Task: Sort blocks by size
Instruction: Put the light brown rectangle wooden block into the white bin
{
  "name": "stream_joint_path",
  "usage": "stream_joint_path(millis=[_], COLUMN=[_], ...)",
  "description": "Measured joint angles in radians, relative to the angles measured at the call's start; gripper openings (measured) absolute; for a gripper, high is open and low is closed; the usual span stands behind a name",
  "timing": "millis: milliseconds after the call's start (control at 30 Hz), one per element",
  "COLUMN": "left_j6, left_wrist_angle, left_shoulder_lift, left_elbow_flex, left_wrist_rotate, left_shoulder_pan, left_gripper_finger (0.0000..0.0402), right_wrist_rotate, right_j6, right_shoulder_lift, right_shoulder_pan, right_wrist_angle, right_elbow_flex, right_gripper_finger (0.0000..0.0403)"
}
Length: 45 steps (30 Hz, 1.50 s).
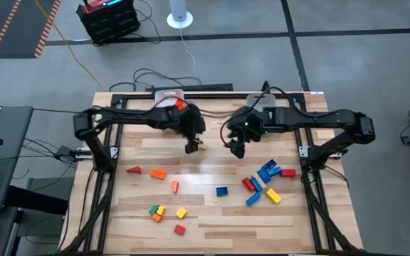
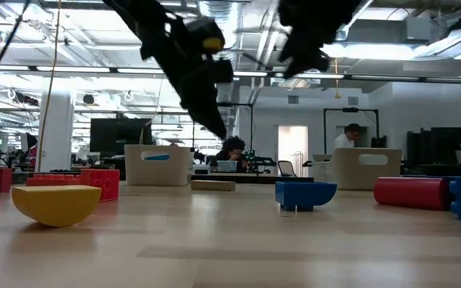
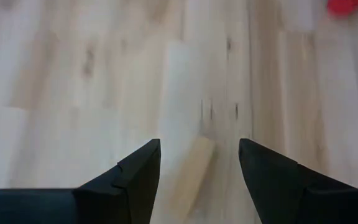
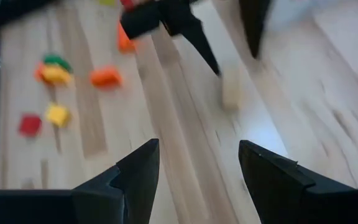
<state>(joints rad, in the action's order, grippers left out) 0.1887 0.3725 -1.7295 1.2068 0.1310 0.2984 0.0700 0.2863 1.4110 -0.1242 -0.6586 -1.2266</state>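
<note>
A tan block lies flat on the wooden table near its far middle, also seen as the tan block from above. My left gripper hovers open just over it, one finger on each side and neither touching. My right gripper hangs open in the air a little to the right, nothing between its fingers. Other blocks lie loose: a red wedge and an orange one at the left, a single blue one, and a blue, red and yellow cluster at the right.
A green, yellow and orange group, a yellow block and a red block lie near the front left. A black bar with cables runs along the far edge. Bare wood lies between the two groups.
</note>
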Motion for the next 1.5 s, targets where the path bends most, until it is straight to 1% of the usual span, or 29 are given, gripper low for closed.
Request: stream_joint_path(millis=[133,233,467,633,733,900,1167,1233,1333,1367,1500], left_j6=[0.016,0.034,0.081,0.131,0.148,0.18,0.168,0.166,0.161,0.15,0.101], left_wrist_angle=[-0.002,-0.009,-0.022,-0.021,-0.016,0.001,0.049,0.052,0.062,0.075,0.101], left_shoulder_lift=[-0.077,-0.114,-0.171,-0.172,-0.172,-0.172,-0.191,-0.188,-0.184,-0.181,-0.158], left_elbow_flex=[0.0,0.0,0.0,0.0,0.0,0.0,0.0,0.0,0.002,0.007,0.03], left_wrist_rotate=[0.002,0.004,-0.01,-0.022,-0.023,-0.023,-0.008,-0.016,-0.049,-0.049,-0.052], left_shoulder_pan=[-0.021,-0.029,-0.031,-0.031,-0.031,-0.031,-0.035,-0.04,-0.049,-0.049,-0.035], left_gripper_finger=[0.021,0.021,0.021,0.0209,0.0201,0.0176,0.0129,0.0106,0.0056,0.005,0.0051], right_wrist_rotate=[0.0,0.001,0.001,0.001,-0.013,-0.019,-0.019,-0.02,-0.02,-0.02,-0.02], right_j6=[-0.014,-0.014,0.01,0.02,0.02,0.021,0.02,0.02,0.012,0.005,-0.02], right_shoulder_lift=[-0.023,-0.042,-0.087,-0.103,-0.104,-0.103,-0.103,-0.103,-0.103,-0.103,-0.103], right_shoulder_pan=[-0.001,0.0,0.013,0.012,0.011,0.011,0.011,0.011,0.011,0.011,0.002], right_wrist_angle=[-0.151,-0.204,-0.212,-0.214,-0.21,-0.193,-0.168,-0.168,-0.168,-0.169,-0.172], right_elbow_flex=[0.0,0.0,0.0,0.0,0.0,0.0,0.0,0.0,0.0,0.0,0.0], right_gripper_finger=[0.0248,0.0248,0.0248,0.0248,0.0248,0.0248,0.0248,0.0248,0.0248,0.0248,0.0248])
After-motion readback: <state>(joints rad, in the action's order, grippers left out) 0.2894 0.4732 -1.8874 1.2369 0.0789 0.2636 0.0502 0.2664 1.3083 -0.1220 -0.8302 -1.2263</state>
